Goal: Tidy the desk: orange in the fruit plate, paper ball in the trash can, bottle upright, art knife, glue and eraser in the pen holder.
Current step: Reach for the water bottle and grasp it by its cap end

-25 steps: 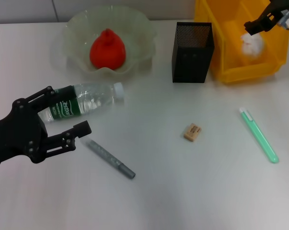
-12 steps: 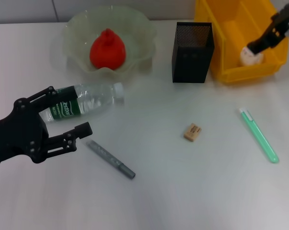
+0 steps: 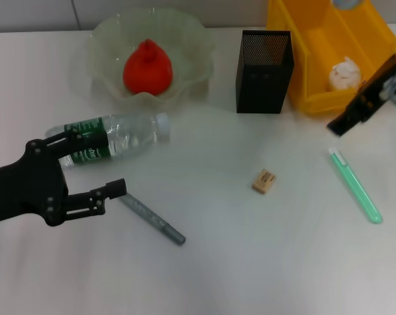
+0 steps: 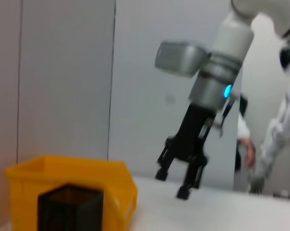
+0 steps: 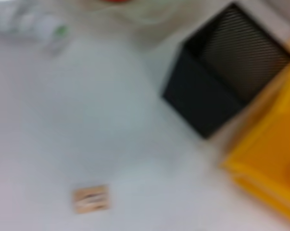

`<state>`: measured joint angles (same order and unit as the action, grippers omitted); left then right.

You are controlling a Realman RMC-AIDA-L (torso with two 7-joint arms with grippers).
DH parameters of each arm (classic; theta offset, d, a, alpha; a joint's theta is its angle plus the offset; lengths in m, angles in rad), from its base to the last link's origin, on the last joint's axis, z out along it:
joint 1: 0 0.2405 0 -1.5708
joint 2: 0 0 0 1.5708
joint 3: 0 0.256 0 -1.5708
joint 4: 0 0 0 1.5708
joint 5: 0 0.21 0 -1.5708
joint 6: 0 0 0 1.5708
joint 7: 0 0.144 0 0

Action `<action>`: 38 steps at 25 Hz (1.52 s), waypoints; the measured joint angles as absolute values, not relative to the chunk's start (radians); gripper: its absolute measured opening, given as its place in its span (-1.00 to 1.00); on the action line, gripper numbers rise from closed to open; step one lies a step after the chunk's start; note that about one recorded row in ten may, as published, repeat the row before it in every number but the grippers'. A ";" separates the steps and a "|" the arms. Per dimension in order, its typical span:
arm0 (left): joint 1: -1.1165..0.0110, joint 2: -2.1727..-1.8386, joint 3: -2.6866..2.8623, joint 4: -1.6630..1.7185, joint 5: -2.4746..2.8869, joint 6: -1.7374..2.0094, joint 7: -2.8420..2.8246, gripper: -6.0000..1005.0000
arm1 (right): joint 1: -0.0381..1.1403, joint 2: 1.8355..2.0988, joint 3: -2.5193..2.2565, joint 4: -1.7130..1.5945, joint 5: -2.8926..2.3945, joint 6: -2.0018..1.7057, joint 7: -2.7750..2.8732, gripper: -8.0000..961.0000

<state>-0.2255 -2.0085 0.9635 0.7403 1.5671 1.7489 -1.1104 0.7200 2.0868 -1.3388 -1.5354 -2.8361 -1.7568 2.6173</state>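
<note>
Yellow trash can point(image 3: 329, 56) already holds the paper ball point(image 3: 344, 73), and the orange point(image 3: 147, 66) sits in the fruit plate point(image 3: 106, 39). The bottle point(image 3: 109, 139) lies flat on the table point(image 3: 250, 262); the left pincer point(image 3: 92, 174), fingers apart, should straddle its body squarely before closing. Right pincer point(image 3: 345, 121): empty, spread, near the trash can.

Open lane: bare counter point(image 3: 263, 262) along the near edge.
Blocking: pen holder point(image 3: 264, 63), trash can point(image 3: 316, 39) crowd far-right corner.
</note>
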 joint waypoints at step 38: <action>-0.691 -2.080 1.689 1.205 2.613 1.131 -2.195 0.64 | 0.172 2.086 -0.750 -1.197 -1.871 -1.739 1.392 0.75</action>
<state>-0.6910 -2.0797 1.6889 1.2048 2.6134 1.1305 -2.1954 0.1720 2.0859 -0.7497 -1.1975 -1.8712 -1.7394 1.3919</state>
